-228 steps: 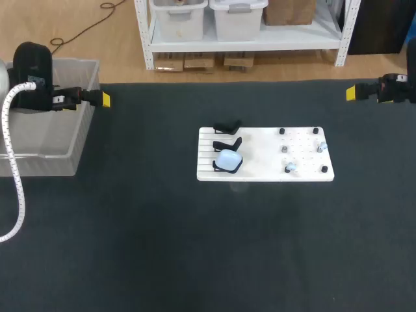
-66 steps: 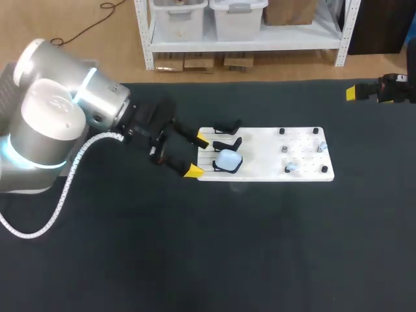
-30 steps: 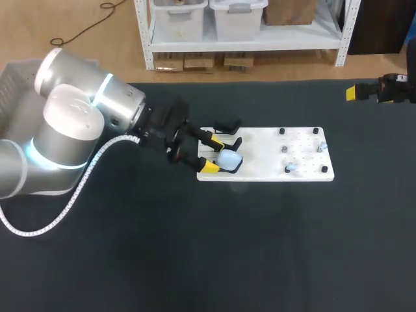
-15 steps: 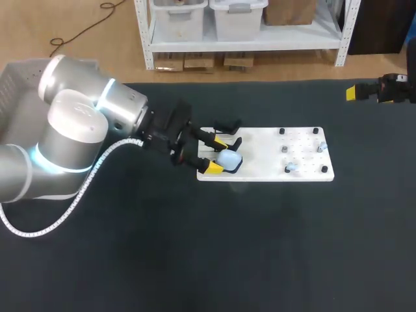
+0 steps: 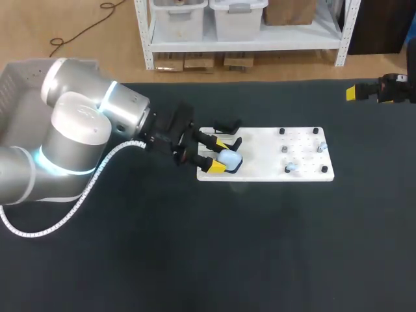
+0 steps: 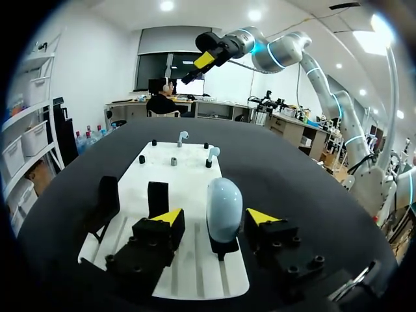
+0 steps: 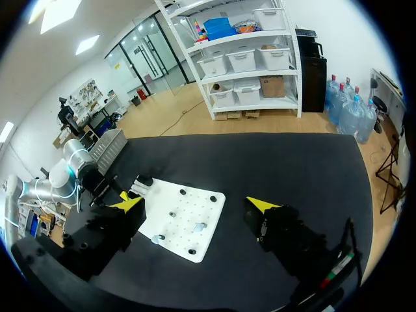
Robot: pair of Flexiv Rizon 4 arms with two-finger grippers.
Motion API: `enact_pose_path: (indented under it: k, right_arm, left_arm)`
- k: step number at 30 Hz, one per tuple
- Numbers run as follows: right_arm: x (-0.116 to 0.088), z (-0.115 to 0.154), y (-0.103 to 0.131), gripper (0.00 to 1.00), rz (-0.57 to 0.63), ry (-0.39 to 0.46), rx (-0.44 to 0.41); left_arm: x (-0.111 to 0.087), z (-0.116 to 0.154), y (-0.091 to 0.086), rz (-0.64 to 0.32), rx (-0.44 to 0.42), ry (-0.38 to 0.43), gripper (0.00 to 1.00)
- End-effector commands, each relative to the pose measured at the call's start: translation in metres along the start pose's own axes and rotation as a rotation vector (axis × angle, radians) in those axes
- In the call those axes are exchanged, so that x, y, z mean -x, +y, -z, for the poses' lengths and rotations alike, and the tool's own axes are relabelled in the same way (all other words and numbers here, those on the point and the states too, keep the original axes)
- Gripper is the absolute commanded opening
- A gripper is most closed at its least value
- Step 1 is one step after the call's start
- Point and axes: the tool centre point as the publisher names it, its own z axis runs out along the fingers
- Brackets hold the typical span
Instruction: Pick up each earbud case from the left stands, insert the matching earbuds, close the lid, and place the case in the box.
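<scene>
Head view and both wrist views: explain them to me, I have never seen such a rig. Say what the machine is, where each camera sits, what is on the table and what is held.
This is a robot with two arms at a black table. The head view looks down from above and behind. Each wrist view looks out along one arm's fingers. On the table lies a white board with black stands and small earbuds. One stand carries a pale blue earbud case. The left hand has its open fingers either side of the case, not gripping it. The right hand hangs open and empty at the far right.
</scene>
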Motion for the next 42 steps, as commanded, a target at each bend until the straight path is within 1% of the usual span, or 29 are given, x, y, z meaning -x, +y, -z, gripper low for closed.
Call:
enact_pose_path:
  k: [1,9,13,18,20,21,22,25,29,31,33,38,42]
  right_arm:
    - [0.0,0.0,0.0,1.0,0.0,0.0,0.0]
    - [0.0,0.0,0.0,1.0,0.0,0.0,0.0]
    - [0.0,0.0,0.0,1.0,0.0,0.0,0.0]
    - [0.0,0.0,0.0,1.0,0.0,0.0,0.0]
    - [0.0,0.0,0.0,1.0,0.0,0.0,0.0]
    - [0.0,0.0,0.0,1.0,0.0,0.0,0.0]
    - [0.0,0.0,0.0,1.0,0.0,0.0,0.0]
    - [0.0,0.0,0.0,1.0,0.0,0.0,0.0]
    - [0.0,0.0,0.0,1.0,0.0,0.0,0.0]
    - [0.0,0.0,0.0,1.0,0.0,0.0,0.0]
    - [0.0,0.0,0.0,1.0,0.0,0.0,0.0]
    - [0.0,0.0,0.0,1.0,0.0,0.0,0.0]
    - [0.0,0.0,0.0,1.0,0.0,0.0,0.0]
  left_arm:
    - [-0.001,-0.002,0.0,-0.001,0.003,-0.005,0.58]
    - [0.0,-0.004,-0.002,0.001,-0.004,-0.009,0.58]
    - [0.0,-0.005,-0.002,0.002,-0.007,-0.011,0.54]
    - [0.0,-0.005,-0.002,0.003,-0.007,-0.011,0.37]
    - [0.0,-0.005,-0.003,0.003,-0.007,-0.011,0.21]
    - [0.0,-0.005,-0.003,0.003,-0.007,-0.012,0.09]
    - [0.0,-0.005,-0.004,0.003,-0.007,-0.013,0.0]
    - [0.002,-0.003,-0.007,0.001,-0.008,-0.019,0.0]
    - [0.014,0.005,-0.016,-0.038,-0.011,-0.047,0.0]
    - [0.025,0.01,-0.021,-0.073,-0.005,-0.066,0.0]
    - [0.037,0.014,-0.026,-0.117,0.02,-0.085,0.0]
    - [0.071,0.021,-0.036,-0.217,0.089,-0.166,0.0]
    - [0.089,0.022,-0.04,-0.255,0.125,-0.212,0.0]
